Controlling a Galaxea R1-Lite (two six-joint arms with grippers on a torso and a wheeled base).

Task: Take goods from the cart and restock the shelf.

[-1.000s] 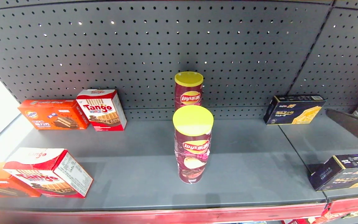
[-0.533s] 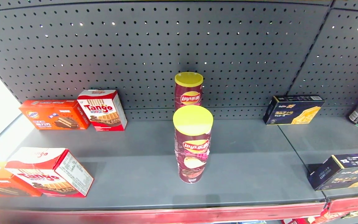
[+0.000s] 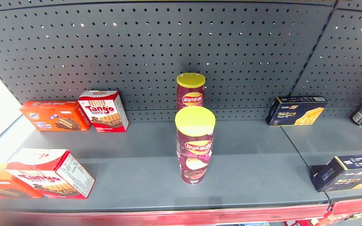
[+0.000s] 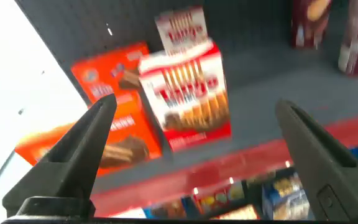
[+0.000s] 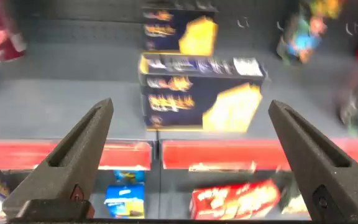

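- My left gripper [image 4: 196, 106] has its jaws spread wide with nothing between them. It hangs before the red front lip [image 4: 185, 179] of the grey metal shelf [image 3: 256, 163], facing a red-and-white cardboard wafer box [image 4: 188, 93].
- My right gripper [image 5: 191, 104] is just as wide apart and empty, facing a dark blue cardboard box with yellow print [image 5: 201, 93].
- A maroon cylindrical chip can with a yellow lid [image 3: 195, 147] stands upright mid-shelf. A second can like it [image 3: 190, 91] stands directly behind, near the pegboard.
- With both grippers empty, I judge the next job is fetching from the cart.
- I'd keep the arms off the front boxes, which sit close to the lip; the wafer box may be angled, though I can't be sure.
- I'd grip the next item round its body, carry it upright, and set it in bare space beside the cans.
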